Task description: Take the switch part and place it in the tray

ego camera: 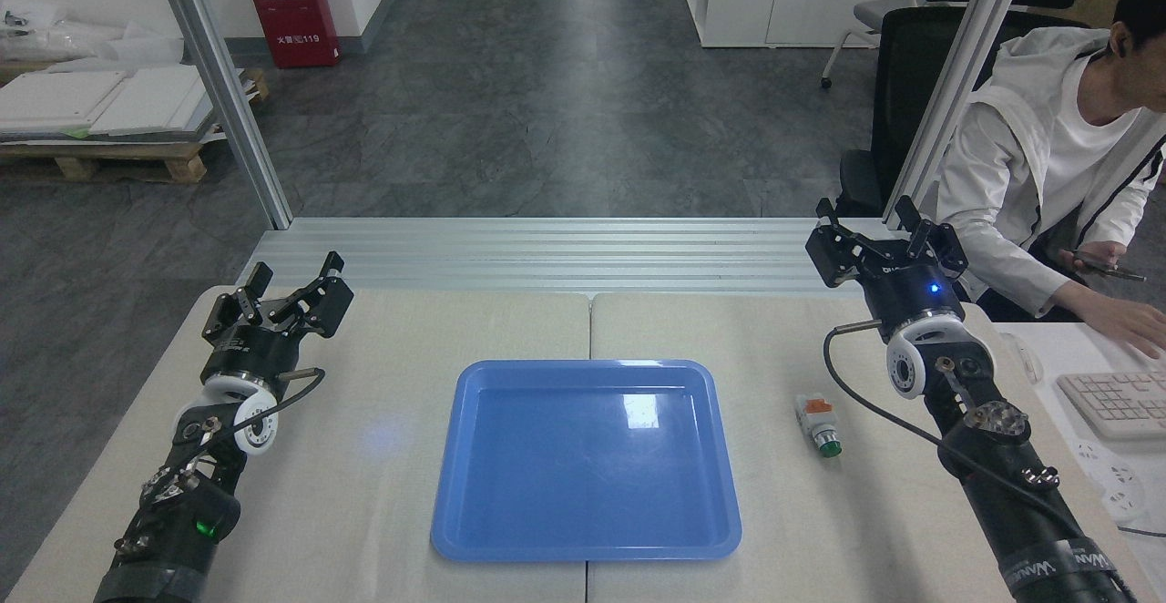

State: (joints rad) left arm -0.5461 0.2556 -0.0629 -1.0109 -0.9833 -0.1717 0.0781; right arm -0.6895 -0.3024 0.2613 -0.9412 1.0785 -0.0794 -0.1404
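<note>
Left claw (290, 286): fingers spread, empty, above the bench's (383, 457) far left edge. Tray (474, 530): centred, nothing in it. Switch part (817, 424): lying on the bench just right of the tray, green cap toward me. Right claw (882, 231): spread wide, empty, well beyond the switch. Risk: small blocky body may twist or skid if the fingers close off-centre.

The large rectangular glossy blue plastic tray (586, 460) lies at the middle of the pale counter (383, 457). The small white-grey, orange-ended, green-capped switch part (817, 424) lies on the counter right of the tray, apart from it.
</note>
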